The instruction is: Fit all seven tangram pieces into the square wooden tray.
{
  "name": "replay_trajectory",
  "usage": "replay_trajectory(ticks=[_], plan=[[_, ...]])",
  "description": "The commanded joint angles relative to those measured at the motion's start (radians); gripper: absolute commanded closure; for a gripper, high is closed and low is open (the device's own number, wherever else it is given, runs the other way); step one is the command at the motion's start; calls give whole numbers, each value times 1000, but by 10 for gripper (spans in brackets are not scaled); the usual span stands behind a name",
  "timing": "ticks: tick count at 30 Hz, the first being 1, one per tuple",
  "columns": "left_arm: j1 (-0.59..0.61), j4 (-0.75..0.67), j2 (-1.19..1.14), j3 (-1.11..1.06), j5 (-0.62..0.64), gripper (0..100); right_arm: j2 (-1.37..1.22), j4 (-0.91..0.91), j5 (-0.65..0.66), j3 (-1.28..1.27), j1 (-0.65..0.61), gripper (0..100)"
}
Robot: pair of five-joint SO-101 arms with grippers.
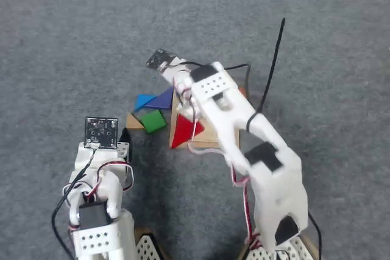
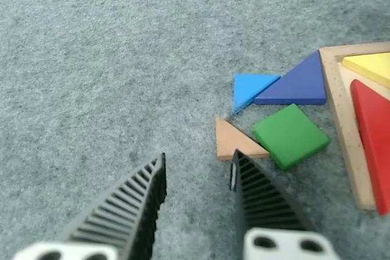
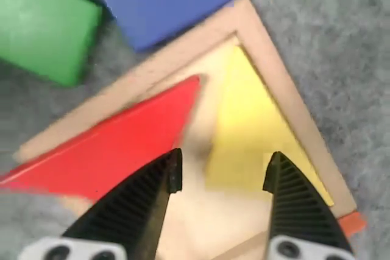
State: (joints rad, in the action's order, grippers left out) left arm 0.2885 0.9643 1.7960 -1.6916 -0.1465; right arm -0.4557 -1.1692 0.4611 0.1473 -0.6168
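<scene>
Grey felt (image 1: 73, 47) covered the table, and the right arm (image 1: 244, 126) hid most of the wooden tray (image 1: 173, 121) from above.

The tray's left and near rims, part of its floor and the red triangle (image 1: 183, 132) showed in the high view. An orange piece (image 3: 351, 223) at the tray's outer corner was cut to a sliver. The red triangle was blurred at the wrist, so whether it lay flat could not be told; the yellow triangle (image 3: 256, 120) sat inside beside it. The right gripper (image 3: 225, 159) hung over the tray floor, jaws wide apart, holding nothing. The left gripper (image 2: 198, 159) was likewise spread and empty above the felt, near the tan triangle (image 2: 234, 144). The green square (image 2: 290, 136), dark blue triangle (image 2: 295, 83) and light blue triangle (image 2: 250, 86) lay outside the tray.
</scene>
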Motion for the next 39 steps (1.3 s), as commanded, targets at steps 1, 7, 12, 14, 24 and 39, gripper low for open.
replay_trajectory(ticks=[1, 7, 12, 14, 24, 39], plan=[[0, 2, -5, 7, -6, 837, 248, 58, -17, -150, -54, 772], [0, 2, -5, 7, -6, 837, 598, 213, -17, -577, -142, 772], [0, 2, -5, 7, -6, 837, 610, 295, -37, -684, -157, 772], [0, 2, -5, 7, -6, 837, 568, 298, -66, -667, -159, 773], [0, 2, -5, 7, -6, 837, 355, 297, -78, -562, -166, 775], [0, 2, -5, 7, -6, 837, 236, 292, -71, -408, -36, 775]])
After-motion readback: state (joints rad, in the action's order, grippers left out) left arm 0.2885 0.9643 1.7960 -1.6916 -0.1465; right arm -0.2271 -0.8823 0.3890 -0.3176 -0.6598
